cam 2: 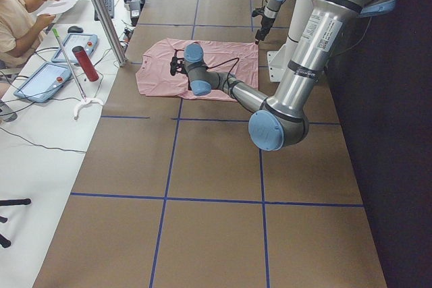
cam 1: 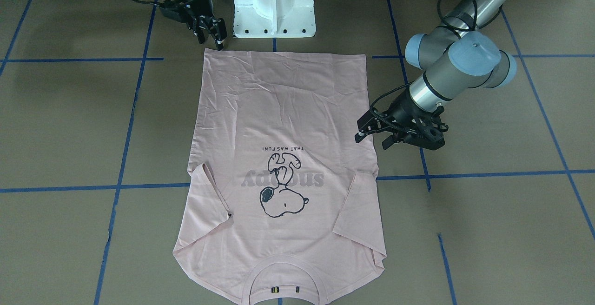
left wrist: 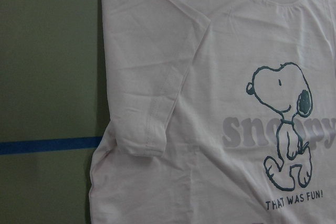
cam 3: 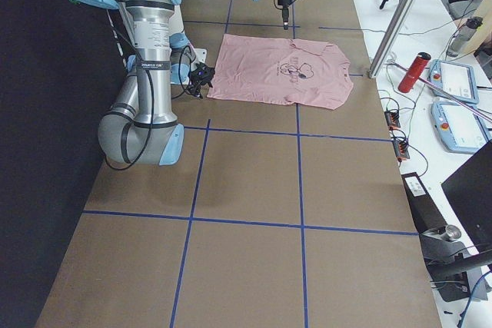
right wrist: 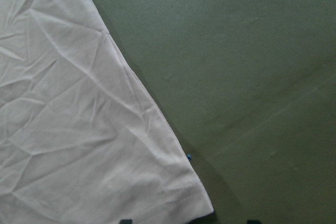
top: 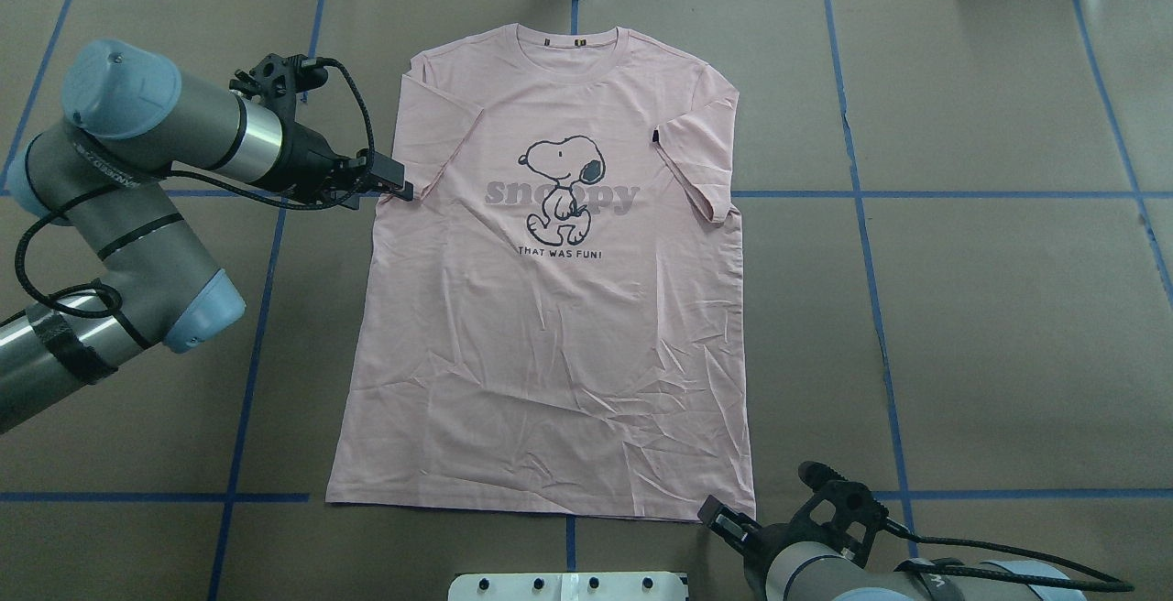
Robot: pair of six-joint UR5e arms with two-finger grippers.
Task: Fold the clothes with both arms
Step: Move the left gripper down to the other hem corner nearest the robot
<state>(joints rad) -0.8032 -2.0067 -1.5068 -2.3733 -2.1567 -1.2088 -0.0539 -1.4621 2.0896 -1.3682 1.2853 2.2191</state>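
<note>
Closest to my front-facing camera is the ribbed round collar [cam 1: 284, 268] of the pale pink short-sleeved T-shirt [cam 1: 283, 105] of thin, soft fabric. It lies flat and print-up on the brown paper-covered counter [cam 1: 488, 212], collar away from the robot. The hem sits just in front of the white pedestal base [cam 1: 274, 7].

My black two-finger left hand [cam 1: 372, 140] hovers above the shirt's side edge, just below the near sleeve [cam 1: 358, 207]. Its fingers look parted and hold nothing. My right hand [cam 1: 211, 42] hovers at the hem corner [right wrist: 202, 211] on its own side. Its wrist view shows two fingertips set wide, with the corner just ahead of them.

My worry is the mismatch: one hand is at mid-body and the other at a hem corner. If I close and lift from these spots, I judge the cloth will twist rather than fold along a clean line. A shallow pinch could catch only the top layer and let the back sag. Going too deep could drive the fingers into the counter paper. Any drag may also flip a tucked sleeve open.

Both sleeves are folded inward over the chest. The lower half is heavily creased, while the black-outlined Snoopy drawing [cam 1: 281, 188] lies smooth.
</note>
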